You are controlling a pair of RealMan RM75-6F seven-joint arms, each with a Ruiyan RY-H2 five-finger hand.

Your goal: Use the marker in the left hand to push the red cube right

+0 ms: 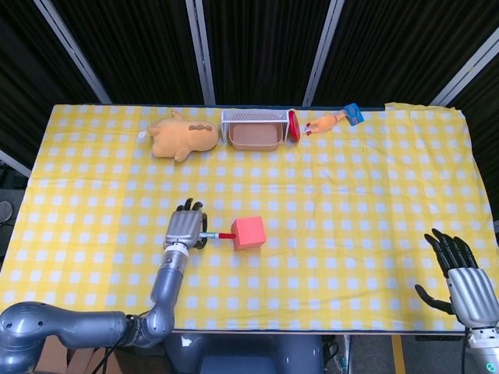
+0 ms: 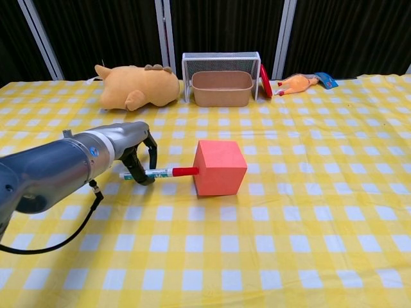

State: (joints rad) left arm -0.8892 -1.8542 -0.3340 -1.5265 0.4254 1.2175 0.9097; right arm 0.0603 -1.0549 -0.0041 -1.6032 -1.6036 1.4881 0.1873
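Observation:
The red cube (image 1: 249, 232) (image 2: 220, 167) sits on the yellow checked cloth, left of the table's middle. My left hand (image 1: 185, 227) (image 2: 138, 148) is just left of it and grips a marker (image 1: 217, 235) (image 2: 160, 172) that lies level, pointing right. The marker's red tip touches the cube's left face. My right hand (image 1: 461, 281) hovers above the table's front right corner, fingers spread, holding nothing; only the head view shows it.
Along the far edge stand a tan plush toy (image 1: 182, 137) (image 2: 137, 86), a wire rack holding a brown basin (image 1: 253, 131) (image 2: 222, 86), a red disc (image 1: 293, 125) and a rubber chicken (image 1: 331, 121) (image 2: 300, 82).

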